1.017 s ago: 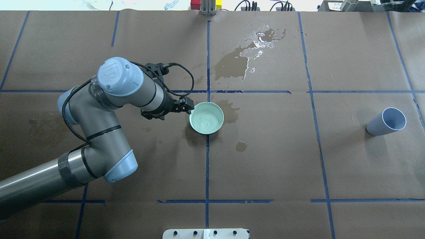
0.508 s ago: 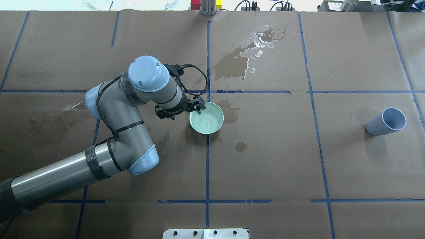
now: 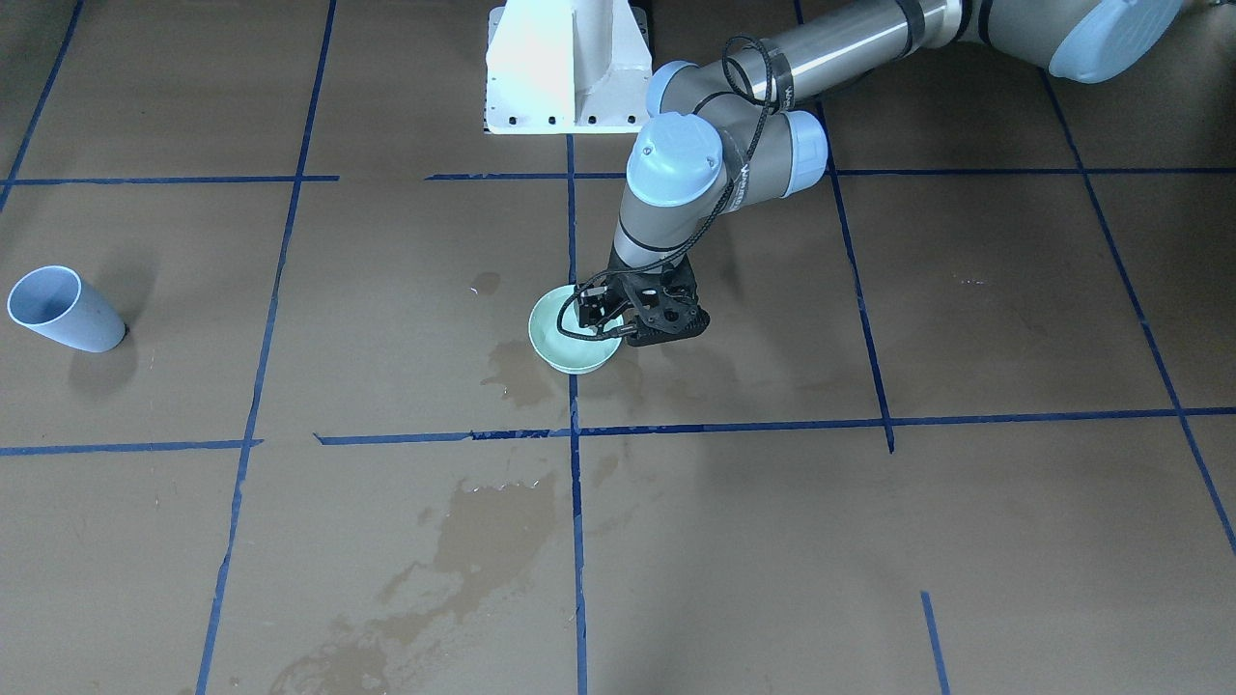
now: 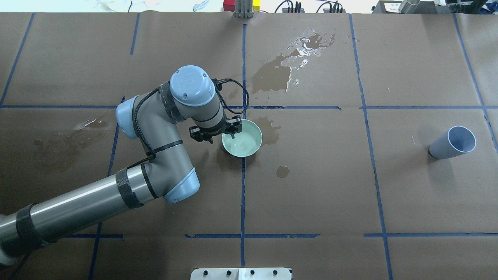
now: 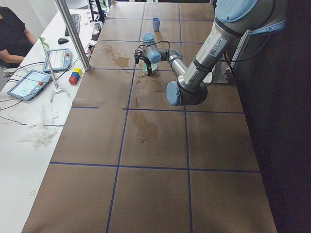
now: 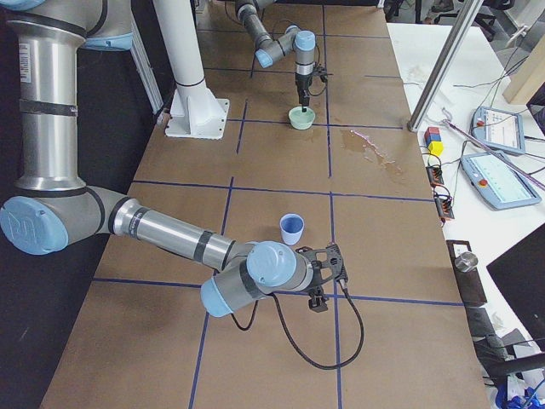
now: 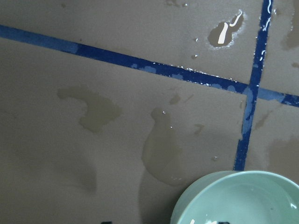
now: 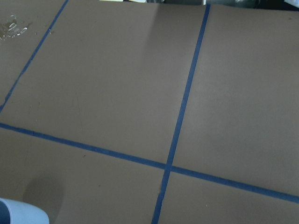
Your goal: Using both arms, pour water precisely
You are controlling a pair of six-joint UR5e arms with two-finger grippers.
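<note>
A mint-green bowl (image 4: 249,144) stands at the table's middle and holds clear water (image 4: 242,146) that glints; it also shows in the left wrist view (image 7: 243,200). My left arm (image 4: 155,116) reaches to it. My left gripper (image 4: 232,131) points down at the bowl's left rim, open, with one finger outside the rim and one inside (image 3: 591,314). My right arm (image 6: 170,234) lies low near a light blue cup (image 6: 292,228). My right gripper (image 6: 317,301) shows only in the exterior right view, beside the cup; it is open.
The light blue cup (image 4: 453,142) stands upright at the table's right. Brown paper with blue tape lines covers the table (image 4: 311,194). Wet patches lie beyond the bowl (image 4: 284,70) and around it (image 4: 283,171). A white pedestal (image 3: 565,68) stands at the robot's base.
My left arm has swung right and turned its wrist. The gripper went from beside the bowl's left rim to straddling it. The bowl and cup have not moved.
</note>
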